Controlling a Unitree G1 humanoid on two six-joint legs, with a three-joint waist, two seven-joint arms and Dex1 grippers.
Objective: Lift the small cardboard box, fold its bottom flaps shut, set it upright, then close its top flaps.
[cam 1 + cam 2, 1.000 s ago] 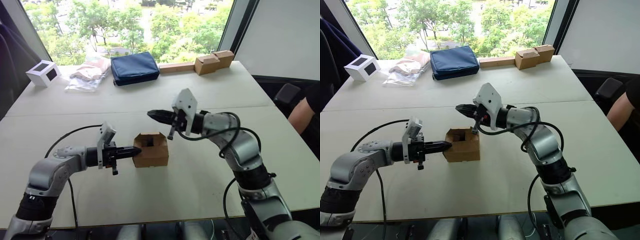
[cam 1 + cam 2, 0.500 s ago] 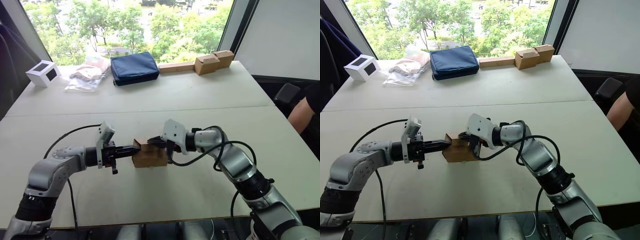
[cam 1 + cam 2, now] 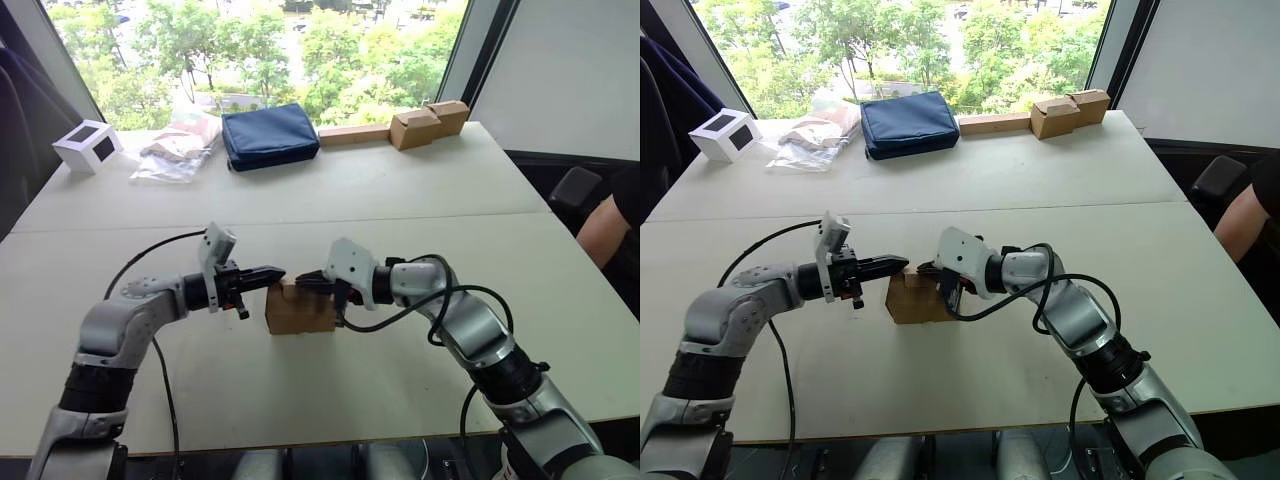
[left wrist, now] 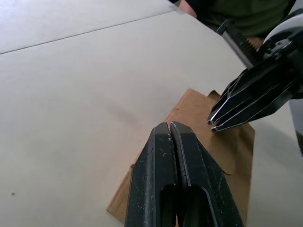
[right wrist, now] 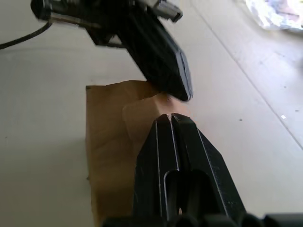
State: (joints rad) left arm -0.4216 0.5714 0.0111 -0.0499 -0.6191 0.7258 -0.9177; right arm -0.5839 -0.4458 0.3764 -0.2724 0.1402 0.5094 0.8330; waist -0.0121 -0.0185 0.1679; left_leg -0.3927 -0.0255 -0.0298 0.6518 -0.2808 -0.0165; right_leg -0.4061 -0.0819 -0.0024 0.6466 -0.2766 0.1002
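— What do we see nearest us on the white table point(image 3: 400, 380)?

— The small cardboard box point(image 3: 298, 312) sits upright near the table's middle. Our left gripper point(image 3: 274, 272), fingers pressed together and holding nothing, hovers over the box's left top edge. Our right gripper point(image 3: 306, 283), also clenched and empty, presses down on the top flaps point(image 4: 222, 142) from the right.

— And farther back?

— A navy pouch point(image 3: 268, 135), plastic bags point(image 3: 175, 150), a white cube point(image 3: 88, 146), and tan cardboard blocks point(image 3: 425, 123) line the window edge.
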